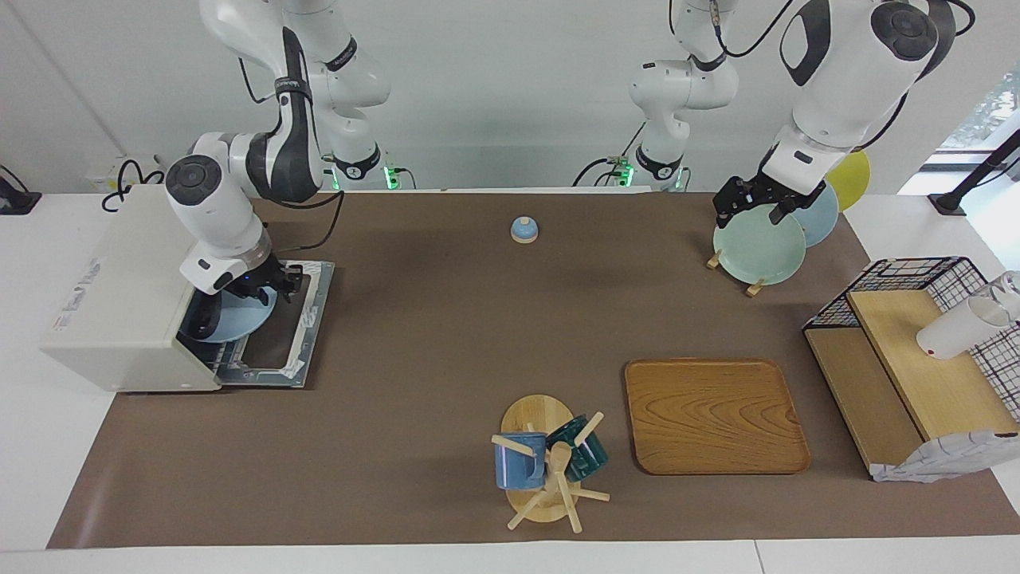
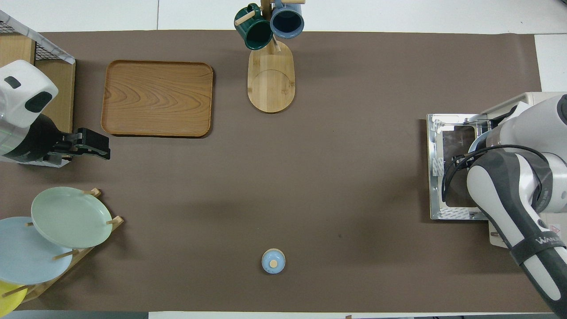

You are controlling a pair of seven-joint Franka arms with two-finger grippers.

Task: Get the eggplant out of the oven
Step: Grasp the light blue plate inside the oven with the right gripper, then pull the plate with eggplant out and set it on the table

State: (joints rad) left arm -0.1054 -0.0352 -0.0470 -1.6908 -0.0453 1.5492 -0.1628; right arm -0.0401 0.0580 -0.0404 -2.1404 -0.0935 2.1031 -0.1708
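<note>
Eggplant [image 1: 205, 317] lies in oven [image 1: 119, 291] under right pincer [image 1: 275, 288].

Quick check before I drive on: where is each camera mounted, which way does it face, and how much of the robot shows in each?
Facing view: high across the table, looking at both arms' bases; the right gripper is at the cream-white toaster oven, the left gripper over the plates.
Overhead view: above the robots' end, looking steeply down; the arms enter from the sides.
Shared: the oven's dropped door, the rectangular wooden tray, the small blue bell.
</note>
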